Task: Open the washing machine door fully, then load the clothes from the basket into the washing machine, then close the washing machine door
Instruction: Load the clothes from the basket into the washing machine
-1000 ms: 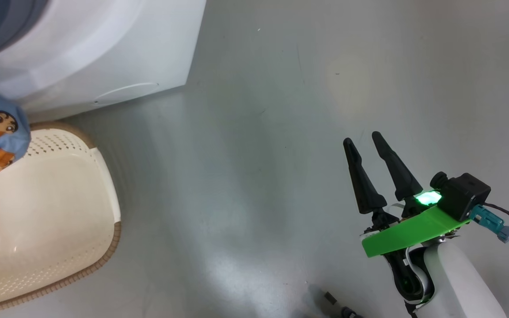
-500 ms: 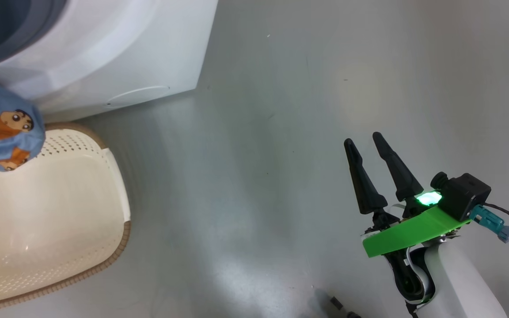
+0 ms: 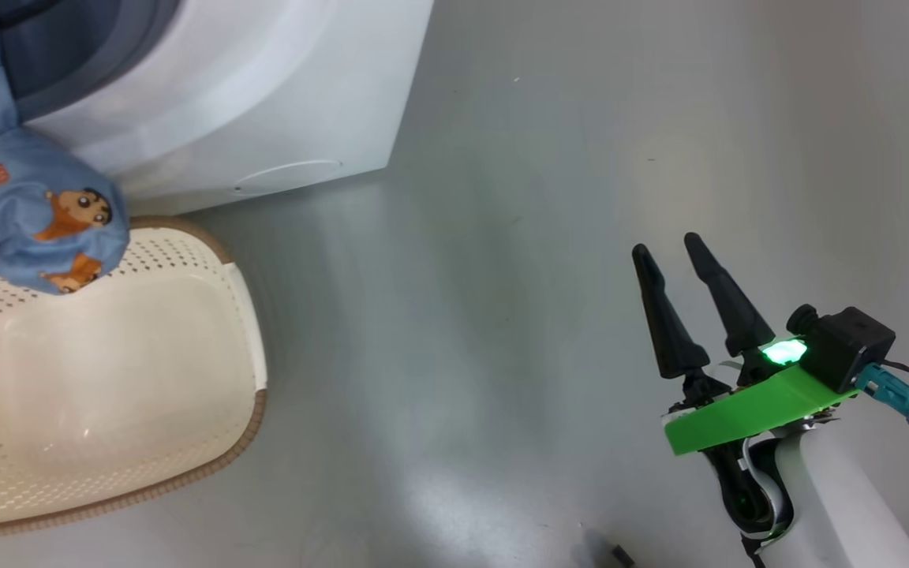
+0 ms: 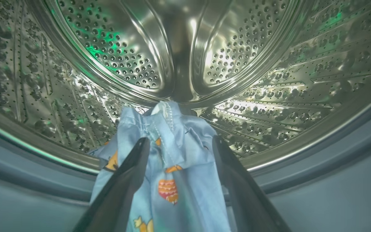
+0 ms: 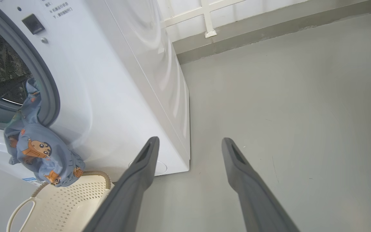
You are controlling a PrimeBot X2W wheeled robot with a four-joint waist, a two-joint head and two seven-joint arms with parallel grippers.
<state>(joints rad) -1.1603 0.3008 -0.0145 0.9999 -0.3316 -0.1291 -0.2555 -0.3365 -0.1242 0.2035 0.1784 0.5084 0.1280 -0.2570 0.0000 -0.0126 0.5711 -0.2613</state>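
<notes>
Camera has panned left; left gripper (image 4: 180,140) jaws spread to release light-blue cartoon-print garment (image 4: 179,193) at steel drum (image 4: 124,58) mouth of white front-loader (image 3: 265,95), tail hanging over cream perforated basket (image 3: 178,252); right gripper (image 3: 667,244) jaws spread, idle

— How many machines and baskets are counted?
— One washing machine (image 3: 265,95) and one basket (image 3: 253,331) are counted.
— And clothes?
— One light-blue printed garment (image 3: 52,229) is made out; whether further pieces are folded within cannot be told.
— Grippers?
— Two are counted, the left gripper (image 4: 180,139) and the right gripper (image 3: 666,243), each with two fingers (image 3: 663,315).
</notes>
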